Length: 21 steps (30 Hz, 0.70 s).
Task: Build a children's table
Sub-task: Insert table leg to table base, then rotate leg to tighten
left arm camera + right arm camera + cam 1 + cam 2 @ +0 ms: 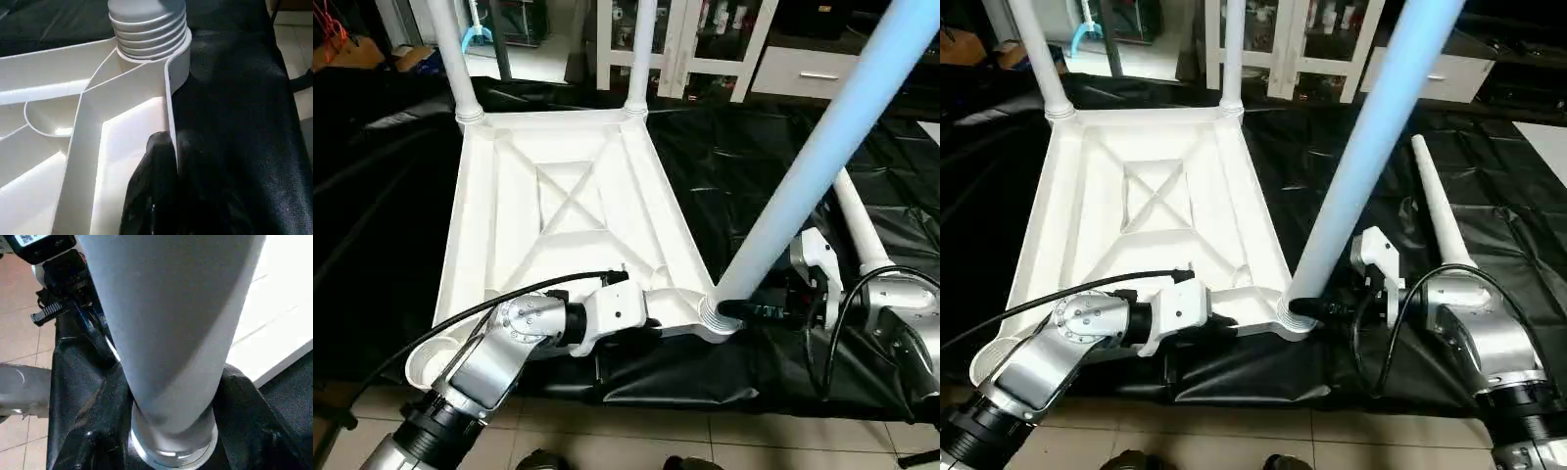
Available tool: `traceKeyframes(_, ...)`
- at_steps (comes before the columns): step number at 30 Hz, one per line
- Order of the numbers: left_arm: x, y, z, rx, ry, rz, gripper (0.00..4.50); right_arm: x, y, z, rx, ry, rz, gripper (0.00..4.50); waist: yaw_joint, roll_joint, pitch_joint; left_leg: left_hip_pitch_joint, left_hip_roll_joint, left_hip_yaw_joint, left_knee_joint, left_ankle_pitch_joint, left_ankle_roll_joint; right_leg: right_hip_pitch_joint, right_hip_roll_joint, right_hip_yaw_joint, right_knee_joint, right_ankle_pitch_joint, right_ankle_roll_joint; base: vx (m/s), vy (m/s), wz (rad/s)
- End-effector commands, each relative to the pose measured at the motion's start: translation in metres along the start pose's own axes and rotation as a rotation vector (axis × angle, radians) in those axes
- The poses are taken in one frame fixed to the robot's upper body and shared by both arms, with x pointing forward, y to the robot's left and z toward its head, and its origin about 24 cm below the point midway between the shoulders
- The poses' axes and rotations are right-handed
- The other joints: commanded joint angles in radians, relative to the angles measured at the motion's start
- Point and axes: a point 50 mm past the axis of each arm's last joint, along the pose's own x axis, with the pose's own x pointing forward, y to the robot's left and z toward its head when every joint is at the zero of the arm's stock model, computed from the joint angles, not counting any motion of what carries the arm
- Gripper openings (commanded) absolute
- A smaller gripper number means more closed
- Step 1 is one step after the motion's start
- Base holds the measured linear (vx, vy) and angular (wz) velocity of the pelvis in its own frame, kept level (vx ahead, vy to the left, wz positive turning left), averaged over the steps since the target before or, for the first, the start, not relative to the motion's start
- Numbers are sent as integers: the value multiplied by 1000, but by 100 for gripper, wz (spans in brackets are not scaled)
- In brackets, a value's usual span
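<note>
Black plastic sheeting [773, 186] covers a work table, and on it the children's table top [558, 225] lies ribbed side up, two legs [458, 69] already upright in its far corner sockets. A third leg [803, 186] stands in the near right socket [713, 318], leaning toward the robot's right. The left gripper [168, 161] pinches the top's near rim beside that socket, fingers narrow on the thin wall, steadying it. The right gripper [171, 431] straddles the leg's base, its fingers at either side of the threaded collar; whether they grip it cannot be told. A fourth leg [1435, 206] lies loose nearby. Seating this leg well probably means bringing it upright before twisting, while the left keeps the top from turning.
</note>
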Motion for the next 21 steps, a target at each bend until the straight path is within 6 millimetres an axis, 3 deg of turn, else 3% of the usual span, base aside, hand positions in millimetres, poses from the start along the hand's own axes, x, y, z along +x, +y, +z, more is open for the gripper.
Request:
traceKeyframes(1, 6, -9, 15, 36, -100, -58, 0, 1, 0, -4, 20, -4, -24, 197, -6, -23, -64, 20, 31, -21, -67, -233, 73, 37, -27, 16, -72, -361, -176, 0, 0, 0)
traceKeyframes(6, 8, -6, 10, -2, -49, -17, 0, 10, -4, -11, 59, -17, -179, 195, -16, -22, -64, 19, 29, -24, -72, -267, 40, 33, -25, 14, -76, -425, -151, 0, 0, 0)
traceKeyframes(11, 12, 3, 6, -67, 3, 96, 0, 21, -8, -19, 119, -10, -373, 195, -40, -23, -60, 15, 26, -35, -80, -346, -4, 30, -24, 8, -89, -530, -104, 0, 0, 0)
traceKeyframes(13, 17, 7, 11, -112, 3, 151, 0, 33, -9, -24, 178, -12, -512, 194, -46, -23, -60, 16, 25, -37, -80, -360, -12, 28, -24, 8, -91, -547, -94, 0, 0, 0)
traceKeyframes(14, 17, 7, 11, -112, 3, 151, 0, 33, -9, -24, 178, -12, -512, 194, -56, -23, -60, 15, 22, -41, -81, -380, -22, 25, -23, 4, -95, -569, -87, 0, 0, 0)
traceKeyframes(15, 25, 10, 19, -150, -2, 197, 0, 48, -9, -27, 239, -4, -659, 194, -60, -23, -59, 14, 21, -43, -82, -384, -28, 26, -23, 4, -94, -577, -83, 0, 0, 0)
traceKeyframes(17, 26, 11, 20, -154, -2, 203, 0, 50, -10, -27, 243, -3, -674, 193, -71, -21, -61, 9, 17, -54, -86, -398, -41, 30, -25, -2, -97, -592, -73, 0, 0, 0)
traceKeyframes(18, 33, 15, 26, -190, -8, 262, 0, 61, -12, -27, 265, -6, -779, 193, -79, -17, -61, 5, 17, -61, -90, -415, -42, 35, -24, -4, -98, -578, -69, 0, 0, 0)
traceKeyframes(19, 35, 17, 29, -208, -12, 292, 0, 68, -12, -27, 272, -11, -820, 193, -84, -17, -61, 9, 16, -59, -89, -421, -45, 27, -23, -4, -102, -554, -78, 0, 0, 0)
traceKeyframes(21, 39, 20, 33, -231, -17, 330, 0, 76, -13, -25, 278, -21, -872, 193, -91, -18, -61, 9, 13, -62, -89, -441, -50, 29, -22, -9, -103, -568, -74, 0, 0, 0)
